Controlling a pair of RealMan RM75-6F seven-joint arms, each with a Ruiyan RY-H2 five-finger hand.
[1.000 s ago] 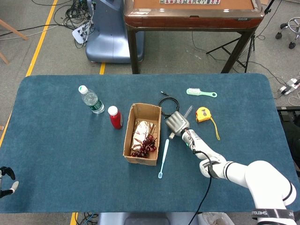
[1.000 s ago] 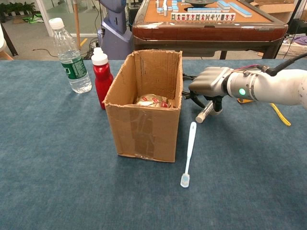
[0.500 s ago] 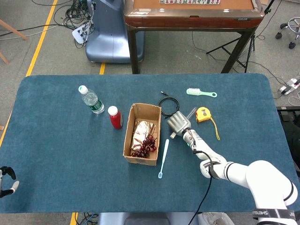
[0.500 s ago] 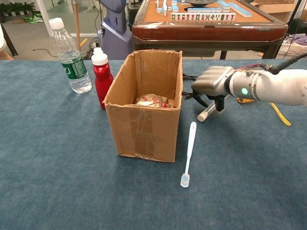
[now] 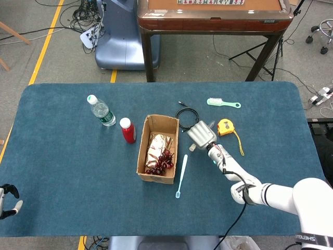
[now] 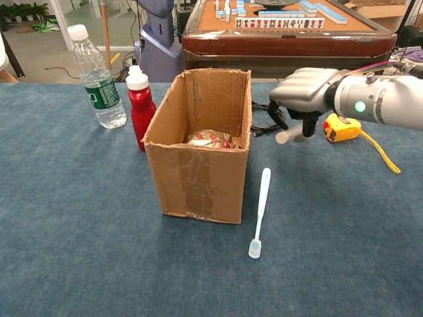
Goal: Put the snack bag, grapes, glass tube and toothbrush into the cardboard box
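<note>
Nearest, on the cloth just right of the box: toothbrush [image 6: 260, 209], untouched, long axis running near to far, bristle head toward the robot. Beyond it, cardboard box [image 6: 198, 178], open-topped, snack bag [image 5: 157, 146] and grapes [image 5: 162, 160] already inside. Right of the box rim, raised off the table: right hand [image 6: 305, 94] gripping the glass tube [image 6: 289, 135], tube roughly level, free end pointing toward the box. Step in hand, apparently: carrying the tube over. Next: across the rim, then release. Left hand [image 5: 6, 200] idle at the table edge, seemingly holding nothing.
</note>
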